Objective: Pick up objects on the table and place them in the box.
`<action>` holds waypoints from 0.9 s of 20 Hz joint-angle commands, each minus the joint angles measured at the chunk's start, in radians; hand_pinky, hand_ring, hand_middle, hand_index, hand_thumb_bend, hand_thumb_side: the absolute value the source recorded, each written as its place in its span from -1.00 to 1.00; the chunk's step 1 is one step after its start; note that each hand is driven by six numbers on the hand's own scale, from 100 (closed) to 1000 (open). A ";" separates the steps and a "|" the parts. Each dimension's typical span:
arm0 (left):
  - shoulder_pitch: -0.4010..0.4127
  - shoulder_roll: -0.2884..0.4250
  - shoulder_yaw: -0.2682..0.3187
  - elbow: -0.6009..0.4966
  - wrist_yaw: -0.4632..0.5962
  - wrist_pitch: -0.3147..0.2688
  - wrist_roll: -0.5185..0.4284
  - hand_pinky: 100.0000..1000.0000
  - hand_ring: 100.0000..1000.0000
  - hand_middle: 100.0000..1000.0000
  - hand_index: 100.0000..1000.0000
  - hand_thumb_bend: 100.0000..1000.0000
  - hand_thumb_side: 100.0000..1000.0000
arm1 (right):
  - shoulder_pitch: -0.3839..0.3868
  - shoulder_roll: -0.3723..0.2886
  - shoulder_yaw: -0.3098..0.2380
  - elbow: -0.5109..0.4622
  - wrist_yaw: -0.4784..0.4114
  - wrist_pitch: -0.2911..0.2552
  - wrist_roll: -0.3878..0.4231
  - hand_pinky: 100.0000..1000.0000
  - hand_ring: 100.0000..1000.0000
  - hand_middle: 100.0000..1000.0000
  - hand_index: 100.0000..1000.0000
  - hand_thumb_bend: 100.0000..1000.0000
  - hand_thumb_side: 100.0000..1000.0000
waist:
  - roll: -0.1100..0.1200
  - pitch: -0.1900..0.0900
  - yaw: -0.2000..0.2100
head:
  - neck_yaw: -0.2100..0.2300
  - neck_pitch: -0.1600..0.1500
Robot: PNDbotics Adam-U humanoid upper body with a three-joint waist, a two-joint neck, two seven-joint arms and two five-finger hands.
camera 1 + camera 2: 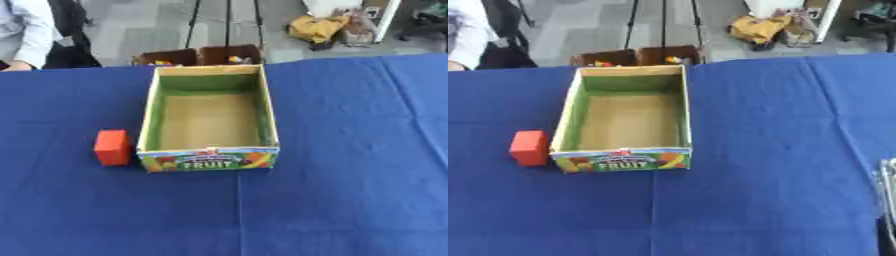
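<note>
An open cardboard box (150, 107) with green inner walls and a "FRUIT" label on its near side stands in the middle of the blue table. Only its bare brown floor shows inside. A red block (111, 147) lies on the cloth just left of the box's near left corner, almost touching it. At the right edge of the right eye view a thin silver and black part of my right hand (886, 192) shows low over the table, far from the box and the block. My left hand appears in neither view.
The blue cloth (350, 190) covers the whole table. Beyond the far edge stand two brown bins (199, 55) with small items. A person sits at the far left corner. Tripod legs and a yellow bag (316, 27) are on the floor behind.
</note>
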 commanded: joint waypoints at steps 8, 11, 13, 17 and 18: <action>-0.026 0.186 -0.058 -0.016 -0.079 0.109 -0.323 0.28 0.73 0.92 1.00 -1.00 0.48 | -0.011 -0.025 0.003 -0.019 -0.011 0.000 0.008 0.32 0.59 0.11 0.53 -0.84 1.00 | 0.015 -0.033 -0.014 | 0.011 -0.020; -0.048 0.213 -0.074 -0.013 -0.075 0.130 -0.365 0.29 0.74 0.92 1.00 -1.00 0.51 | -0.010 -0.026 0.004 -0.019 -0.011 -0.001 0.010 0.32 0.58 0.11 0.53 -0.83 1.00 | 0.016 -0.031 -0.020 | 0.013 -0.021; -0.070 0.235 -0.088 -0.008 -0.090 0.136 -0.374 0.29 0.75 0.91 1.00 -1.00 0.58 | -0.010 -0.026 0.005 -0.019 -0.012 -0.002 0.013 0.32 0.58 0.11 0.53 -0.82 1.00 | 0.017 -0.029 -0.023 | 0.015 -0.020; -0.122 0.273 -0.123 0.009 -0.154 0.133 -0.357 0.28 0.75 0.90 1.00 -1.00 0.75 | -0.009 -0.027 0.008 -0.019 -0.015 -0.004 0.018 0.32 0.59 0.10 0.53 -0.80 1.00 | 0.019 -0.027 -0.031 | 0.022 -0.017; -0.139 0.276 -0.133 0.017 -0.162 0.131 -0.352 0.28 0.75 0.90 1.00 -1.00 0.75 | -0.008 -0.027 0.009 -0.019 -0.015 -0.005 0.020 0.32 0.59 0.10 0.53 -0.79 1.00 | 0.020 -0.027 -0.034 | 0.024 -0.017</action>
